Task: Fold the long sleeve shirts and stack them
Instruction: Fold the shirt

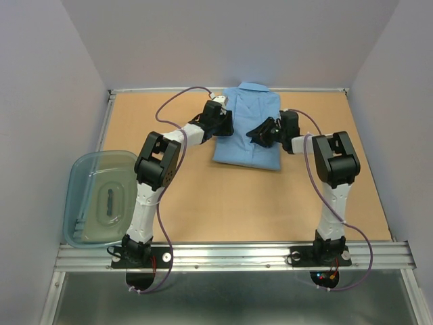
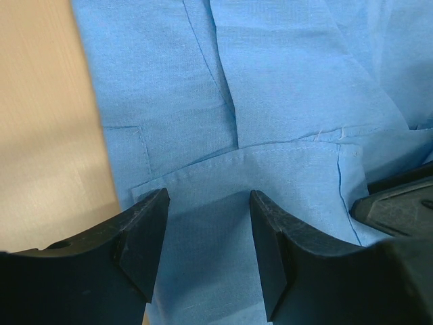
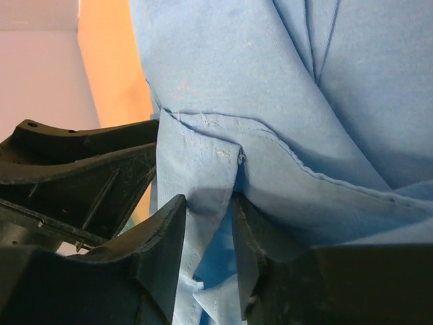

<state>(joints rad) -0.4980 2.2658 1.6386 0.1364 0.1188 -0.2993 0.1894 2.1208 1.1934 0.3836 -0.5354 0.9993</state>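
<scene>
Right gripper point(image 3: 208, 203): jaws nearly closed, closing on a raised fold of the shirt point(image 3: 223, 74) at a stitched hem. The cloth stands up between the fingers point(image 3: 162, 237).

Left gripper point(image 2: 208, 203): jaws wide apart and holding nothing. A flat hemmed panel of the shirt point(image 2: 284, 81) lies in the gap between the fingers point(image 2: 142, 237). Whether the tips touch the cloth cannot be told.

Both grippers sit close together over the shirt, and each shows at the edge of the other's wrist view. In the top view the left gripper point(image 1: 220, 122) is at the shirt's left edge and the right gripper point(image 1: 257, 133) is over its lower middle.

Shirt point(image 1: 250, 108): light blue, folded to a rough rectangle, lying on the table point(image 1: 237, 203) at the far middle, collar toward the far edge.

Tub point(image 1: 71, 203): clear bluish plastic, at the table's near left edge, well apart from the shirt.
</scene>
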